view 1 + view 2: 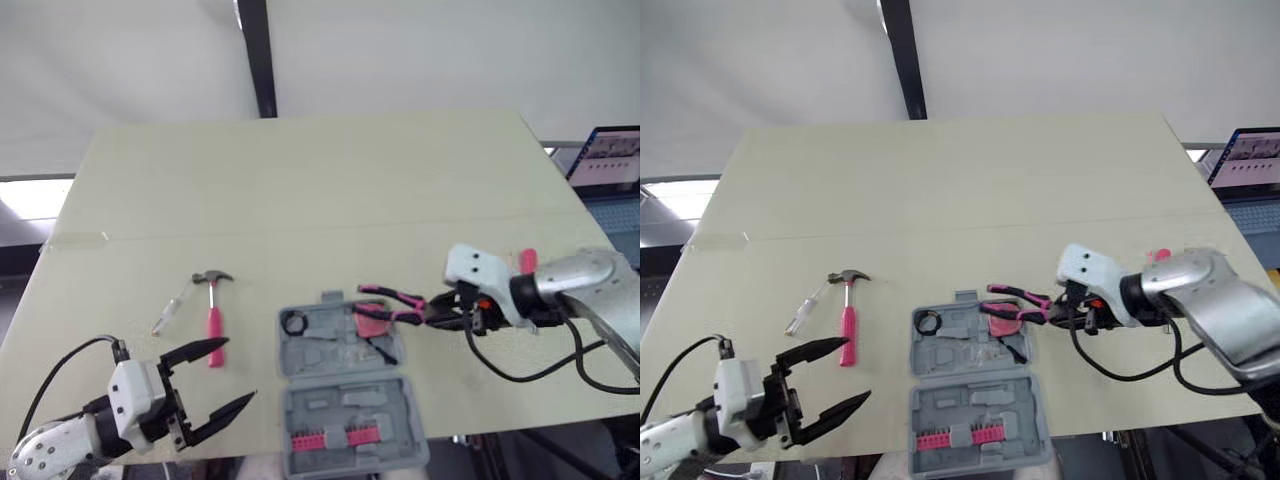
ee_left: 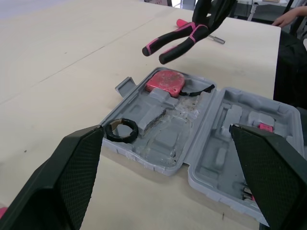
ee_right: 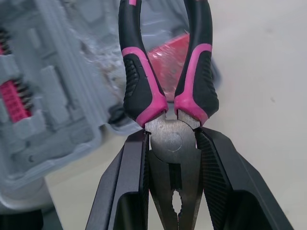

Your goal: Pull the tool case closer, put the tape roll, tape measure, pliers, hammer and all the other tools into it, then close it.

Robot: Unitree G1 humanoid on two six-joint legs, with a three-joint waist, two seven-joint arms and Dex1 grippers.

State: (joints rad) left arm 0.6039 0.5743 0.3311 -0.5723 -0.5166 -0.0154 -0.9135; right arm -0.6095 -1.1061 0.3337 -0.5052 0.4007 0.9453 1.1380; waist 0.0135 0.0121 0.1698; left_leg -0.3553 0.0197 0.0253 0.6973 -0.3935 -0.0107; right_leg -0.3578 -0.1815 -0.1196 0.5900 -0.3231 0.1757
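The grey tool case (image 1: 345,395) lies open near the table's front edge. A black tape roll (image 1: 294,322) and the red tape measure (image 1: 371,322) sit in its far half. My right gripper (image 1: 447,308) is shut on the metal head of the pink-and-black pliers (image 1: 392,301), holding them just above the case's right far corner, handles pointing left. The pink hammer (image 1: 213,308) and a clear-handled screwdriver (image 1: 171,308) lie left of the case. My left gripper (image 1: 218,381) is open near the front edge, below the hammer, holding nothing.
Pink bits (image 1: 332,438) fill a row in the case's near half. A pink-handled tool (image 1: 527,262) lies behind my right wrist. A laptop (image 1: 608,160) stands off the table's right edge. The far half of the table (image 1: 300,180) is bare.
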